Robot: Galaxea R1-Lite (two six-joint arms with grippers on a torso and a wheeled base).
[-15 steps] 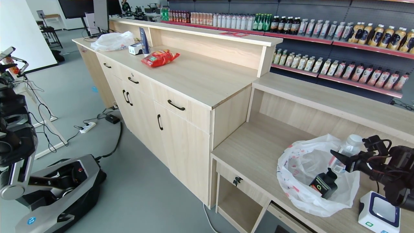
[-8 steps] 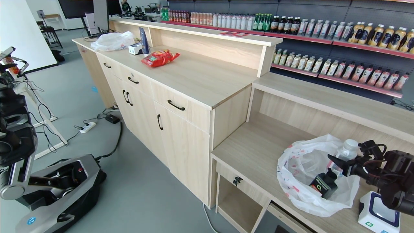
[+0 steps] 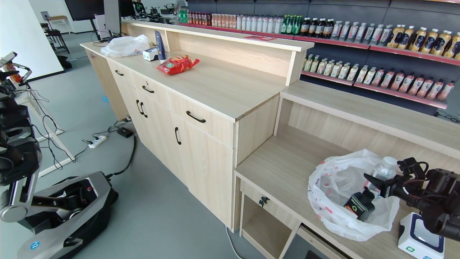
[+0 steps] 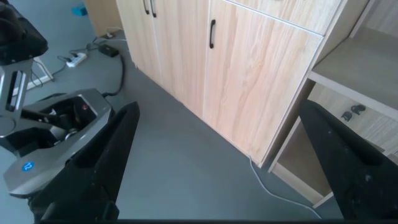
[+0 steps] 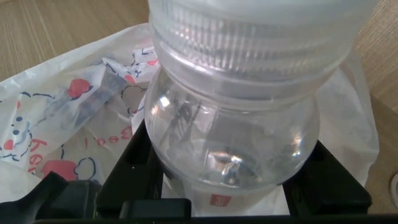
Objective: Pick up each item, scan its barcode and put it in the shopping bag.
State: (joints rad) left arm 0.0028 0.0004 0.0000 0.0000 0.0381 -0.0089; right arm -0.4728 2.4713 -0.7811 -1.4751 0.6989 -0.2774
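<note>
Hidden: clear bottle [image 3: 383,172], lower right above shopping bag [image 3: 334,219], is half covered by right gripper [image 3: 381,177] clamped on it; scanner [image 3: 413,233] is cut off.
Left gripper [image 4: 219,118]: spread apart.
Change: clear bottle is lowered slightly.

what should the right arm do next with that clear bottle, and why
Probably ease it lower and release: the right gripper holds the clear bottle at the mouth of the open shopping bag, where a black bottle already lies.
</note>
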